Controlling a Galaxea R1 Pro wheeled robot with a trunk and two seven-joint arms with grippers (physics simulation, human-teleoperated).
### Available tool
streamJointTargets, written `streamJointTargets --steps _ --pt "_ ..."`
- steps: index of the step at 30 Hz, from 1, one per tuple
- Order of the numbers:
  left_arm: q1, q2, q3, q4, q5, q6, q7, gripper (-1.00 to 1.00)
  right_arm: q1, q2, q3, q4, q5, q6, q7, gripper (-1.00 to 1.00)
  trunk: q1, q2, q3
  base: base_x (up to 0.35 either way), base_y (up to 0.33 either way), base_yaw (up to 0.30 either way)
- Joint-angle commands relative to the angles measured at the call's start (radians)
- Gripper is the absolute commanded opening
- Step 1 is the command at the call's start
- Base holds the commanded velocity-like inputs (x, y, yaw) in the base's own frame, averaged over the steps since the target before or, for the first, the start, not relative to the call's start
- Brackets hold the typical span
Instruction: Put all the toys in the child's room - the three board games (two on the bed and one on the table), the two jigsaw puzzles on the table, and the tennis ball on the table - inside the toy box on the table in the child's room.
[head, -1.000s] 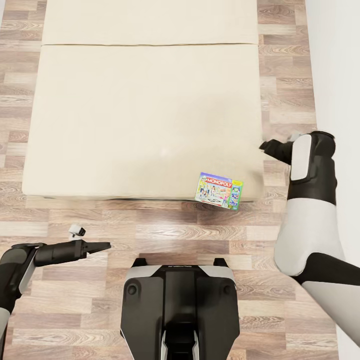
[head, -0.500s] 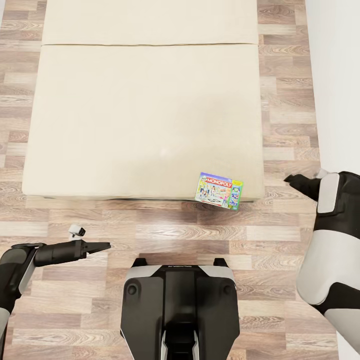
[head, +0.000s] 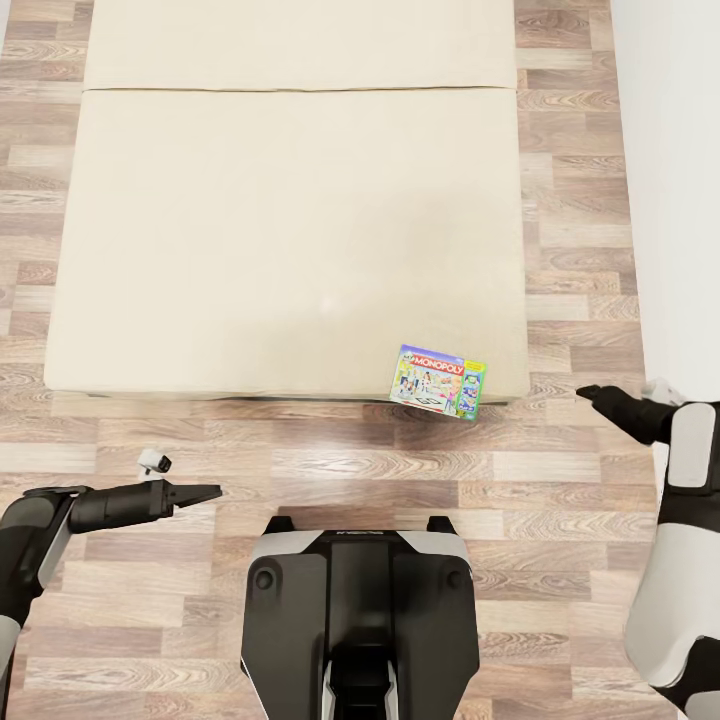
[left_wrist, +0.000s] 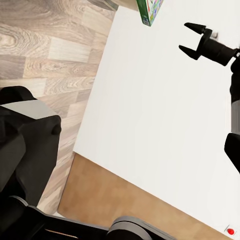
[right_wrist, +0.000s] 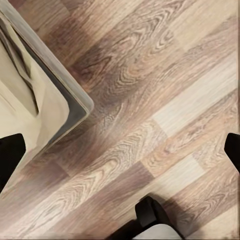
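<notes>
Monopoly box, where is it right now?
In the head view the Monopoly box lies on the bed, at its near right corner, overhanging the edge slightly, apart from both end effectors.

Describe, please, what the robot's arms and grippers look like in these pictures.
Both arms are built of glossy black and pale grey-white shells. The left gripper is black, slim and pointed, with a small white block behind it. The right gripper is black with two short fingers.

Head view looks steeply down on bed (head: 290, 230); wrist views sit nearer the floor (right_wrist: 165, 95).
</notes>
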Motion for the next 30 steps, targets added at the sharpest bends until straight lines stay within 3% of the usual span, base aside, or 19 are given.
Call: streamJointTargets --steps 1,7,16,22,30 --pt "0.000 0.000 0.000 0.000 0.000 0.011 -0.004 1.00 0.013 -0.001 -0.001 -0.007 -0.016 0.003 -0.007 1.00 0.001 -0.002 -0.001 0.000 0.000 0.000" --pt "0.000 0.000 -0.001 0.000 -0.001 0.010 -0.004 1.00 0.082 0.002 -0.002 -0.024 -0.037 0.003 -0.002 1.00 0.001 -0.002 -0.001 0.000 0.000 0.000" --pt "0.000 -0.010 -0.007 0.002 -0.009 0.009 0.018 1.00 0.271 0.012 -0.003 -0.032 -0.059 0.003 0.035 1.00 0.001 -0.002 -0.001 0.000 0.000 0.000" --pt "0.000 -0.021 -0.005 0.009 -0.045 -0.006 0.103 1.00 0.392 0.014 -0.004 -0.032 -0.095 0.003 0.150 1.00 0.001 -0.002 -0.001 0.000 0.000 0.000" --pt "-0.003 -0.089 0.001 0.062 -0.075 -0.029 0.303 1.00 0.605 0.018 -0.002 -0.026 -0.126 -0.137 0.399 1.00 0.001 -0.002 -0.001 0.000 0.000 0.000"
